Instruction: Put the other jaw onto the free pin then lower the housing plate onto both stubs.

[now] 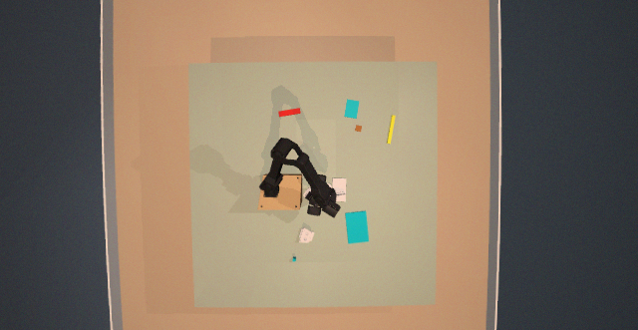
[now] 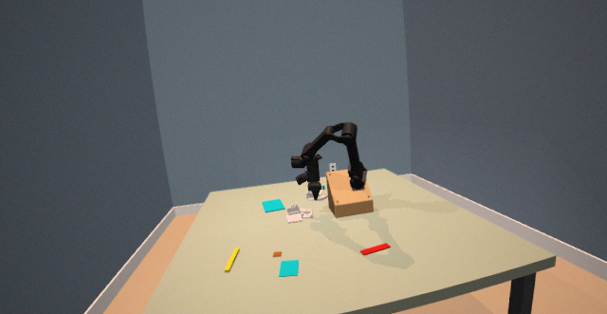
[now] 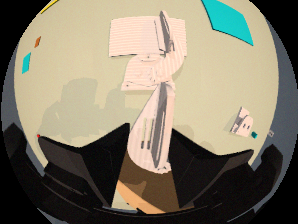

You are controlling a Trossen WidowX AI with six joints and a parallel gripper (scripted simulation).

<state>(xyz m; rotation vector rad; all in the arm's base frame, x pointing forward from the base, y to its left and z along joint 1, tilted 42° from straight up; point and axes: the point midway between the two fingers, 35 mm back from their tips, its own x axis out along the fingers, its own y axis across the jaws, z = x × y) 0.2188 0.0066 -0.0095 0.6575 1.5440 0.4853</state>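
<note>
My gripper (image 1: 316, 203) (image 2: 316, 197) (image 3: 148, 129) is shut on a pale pink jaw (image 3: 146, 132), which points ahead between the fingers. Its narrow end overlaps the near edge of the pale base (image 1: 339, 183) (image 2: 294, 218) (image 3: 125, 40) in the wrist view; whether they touch I cannot tell. The other jaw (image 3: 176, 59) stands on the base, curving toward its far part. The free pin is not clearly visible. A pale piece with holes, apparently the housing plate (image 1: 306, 235) (image 3: 244, 125), lies apart, at the right in the wrist view.
The orange box (image 1: 288, 199) (image 2: 350, 200) under the arm stands beside the gripper. A large teal sheet (image 1: 357, 227) (image 2: 273, 205) (image 3: 230, 22) lies near the base. A tiny teal block (image 1: 294, 258) (image 3: 254, 135) is past the plate. Red (image 1: 289, 113) and yellow (image 1: 391, 130) bars lie farther off.
</note>
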